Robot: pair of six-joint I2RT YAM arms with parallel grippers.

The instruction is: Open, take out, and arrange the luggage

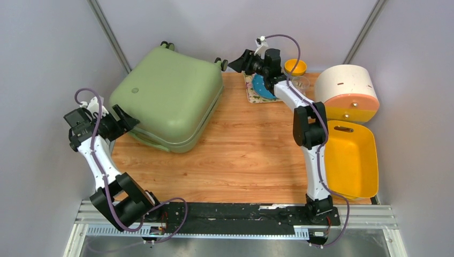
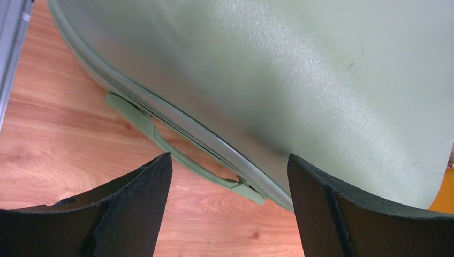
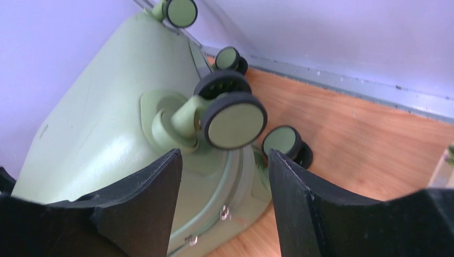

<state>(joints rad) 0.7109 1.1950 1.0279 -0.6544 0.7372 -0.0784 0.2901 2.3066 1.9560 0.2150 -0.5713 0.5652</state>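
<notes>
**Q:** How does the left end effector (image 2: 229,158) stand?
**A:** Its fingers are apart, with nothing between them. In the left wrist view, the side handle (image 2: 144,126) of the luggage (image 2: 321,80) lies just ahead of the gap, flat against the shell's near-left side.

**Q:** And the right end effector (image 3: 225,153)?
**A:** Its fingers are also apart and grip nothing. It faces the far end of the shell. One caster wheel (image 3: 234,120) shows just beyond the fingertips, and other wheels show around it.

**Q:** Where is the luggage overall?
**A:** It is closed and lies flat on the far left part of the surface (image 1: 251,155). Its wheels point toward the back wall and its handle side faces the left arm.

**Q:** What else does the surface carry?
**A:** A yellow tray (image 1: 369,155) sits along the right edge. A round cream-and-orange drawer box (image 1: 347,91) sits just behind the tray. Both are well apart from the luggage.
</notes>
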